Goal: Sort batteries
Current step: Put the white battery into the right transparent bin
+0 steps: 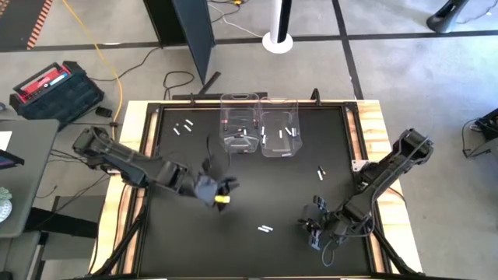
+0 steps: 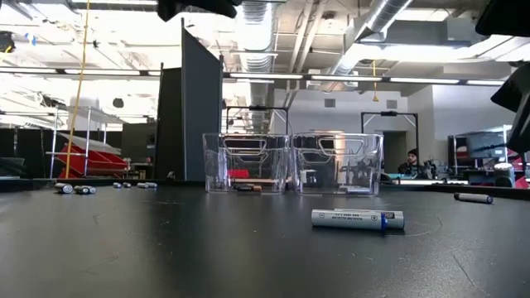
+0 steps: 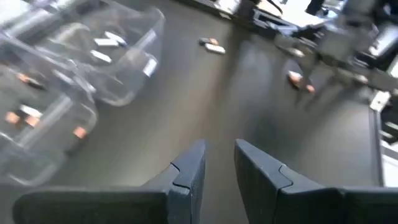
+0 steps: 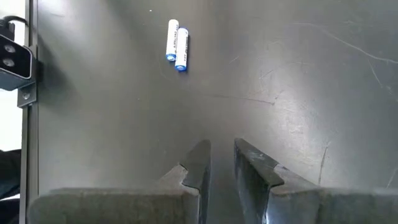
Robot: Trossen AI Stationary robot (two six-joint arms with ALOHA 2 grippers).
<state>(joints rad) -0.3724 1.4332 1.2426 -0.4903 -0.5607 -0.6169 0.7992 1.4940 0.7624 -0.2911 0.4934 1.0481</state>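
Nearest the lens in the low view lies one white battery (image 2: 358, 218) on its side on the black table (image 2: 166, 257), its end cap blue. Behind it stand two clear bins (image 2: 294, 163) side by side, touching; a dark cell with a copper tone rests in the left one. More batteries lie far off at the table's left edge, and a dark one at the far right.

From the high view, the left gripper (image 1: 220, 191) hovers over the table's middle, just below the two bins; a yellow spot shows at its tip, though what that is cannot be told. The right gripper (image 1: 317, 228) sits low at the table's near right. A pair of white batteries (image 1: 265, 229) lies between the two grippers, nearer the right one. Loose white cells lie beside the bins at the upper left, and two more to the right of the bins. White cells show inside the right bin.

Through the left wrist view, the left gripper's fingers (image 3: 186, 171) stand a narrow gap apart with nothing between them; the bins show blurred ahead.

Through the right wrist view, the right gripper's fingers (image 4: 198, 165) are likewise slightly parted and empty, with the two white batteries touching side by side well ahead.
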